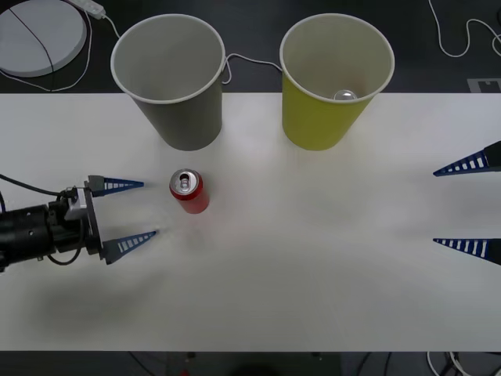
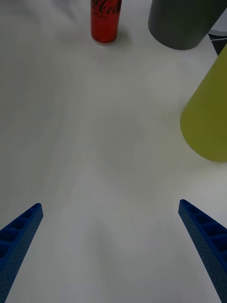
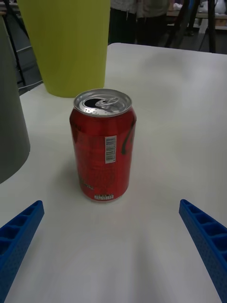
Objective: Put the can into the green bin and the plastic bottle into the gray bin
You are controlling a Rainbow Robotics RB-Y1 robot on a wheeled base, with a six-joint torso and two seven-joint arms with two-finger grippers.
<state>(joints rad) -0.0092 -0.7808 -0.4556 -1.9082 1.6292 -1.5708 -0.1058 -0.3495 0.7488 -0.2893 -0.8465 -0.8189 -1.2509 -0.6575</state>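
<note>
While my left pincer [image 1: 131, 210] is moving wide open toward the small red metal can [image 1: 189, 192], standing on the smooth white table [image 1: 313, 274] below the big gray cup bin [image 1: 169, 78], I am risking bumping it over; my right pincer [image 1: 462, 205] is open, resting far off

Even, bright overhead light washes the white matte table [image 1: 313, 274] nearly featureless in the front view. Faint soft shadows spread toward 7 o'clock from the small red soda can [image 1: 189, 193]. In the left wrist view its silver top glints mildly, and the room behind, at 12 o'clock, goes dim and soft.
</note>
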